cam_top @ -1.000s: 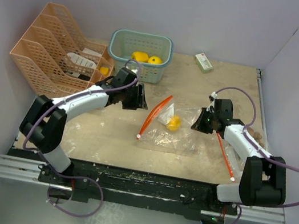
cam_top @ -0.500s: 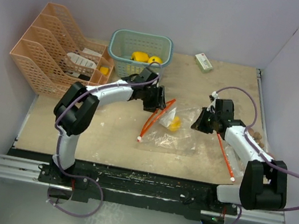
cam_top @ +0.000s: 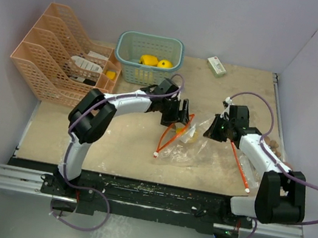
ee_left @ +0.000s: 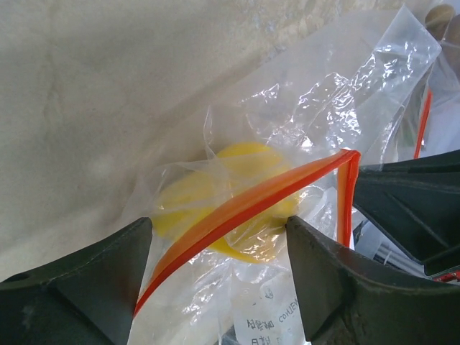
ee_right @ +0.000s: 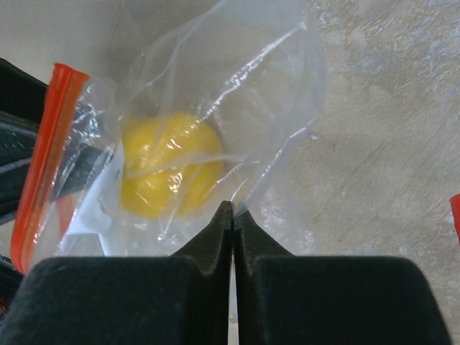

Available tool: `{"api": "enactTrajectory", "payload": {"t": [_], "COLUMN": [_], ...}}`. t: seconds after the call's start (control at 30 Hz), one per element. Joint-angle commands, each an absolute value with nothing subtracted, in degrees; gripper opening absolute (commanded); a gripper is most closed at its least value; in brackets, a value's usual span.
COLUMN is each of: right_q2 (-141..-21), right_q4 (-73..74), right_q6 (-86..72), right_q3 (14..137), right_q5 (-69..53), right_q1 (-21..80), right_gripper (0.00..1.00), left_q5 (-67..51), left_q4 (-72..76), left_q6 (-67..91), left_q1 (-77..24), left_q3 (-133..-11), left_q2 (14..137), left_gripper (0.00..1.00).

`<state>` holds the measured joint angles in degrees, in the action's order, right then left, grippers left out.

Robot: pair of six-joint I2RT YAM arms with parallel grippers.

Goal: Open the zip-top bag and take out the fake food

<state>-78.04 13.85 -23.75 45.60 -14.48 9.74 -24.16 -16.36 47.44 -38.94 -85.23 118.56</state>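
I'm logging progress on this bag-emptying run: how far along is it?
Done: two yellow pieces lie in the teal basket, probably taken out of the bag.
In hand: the right jaws are shut on the bag's clear plastic, pinning it, and the left jaws stand open astride the orange zip strip.
Left: one yellow fruit is inside the bag and has not yet been taken out.

Peach rack (cam_top: 33, 66), teal basket (cam_top: 148, 77), box (cam_top: 216, 65)
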Motion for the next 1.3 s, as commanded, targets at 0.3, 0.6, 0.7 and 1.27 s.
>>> {"api": "enactTrajectory", "payload": {"t": [0.3,0.6,0.7,1.27], "right_q2": [-78.39,-77.55,-77.59,-76.64], "right_q4": [13.13,13.60,13.53,13.80], "right_q6": [-22.88,-22.84,-22.82,-22.85], "right_q3": [45.34,44.94,44.74,44.21], "right_q5": [-15.71,-15.43,-15.55,-15.56], "right_q1": [9.70,9.75,9.74,9.71], "right_gripper": [0.00,0.00,0.00,0.00], "left_q5": [-27.87,-25.76,-25.06,-19.48], "left_q4": [-13.69,-15.21,-15.99,-23.16], "left_q6": [44.75,44.51,43.46,38.67], "left_q1": [-45.77,-47.99,-47.97,-46.59], "left_q3": [-87.27,-86.13,-86.59,-82.05], "left_q2": [120.61,122.54,121.98,110.60], "left_gripper": [0.87,0.49,0.36,0.49]}}
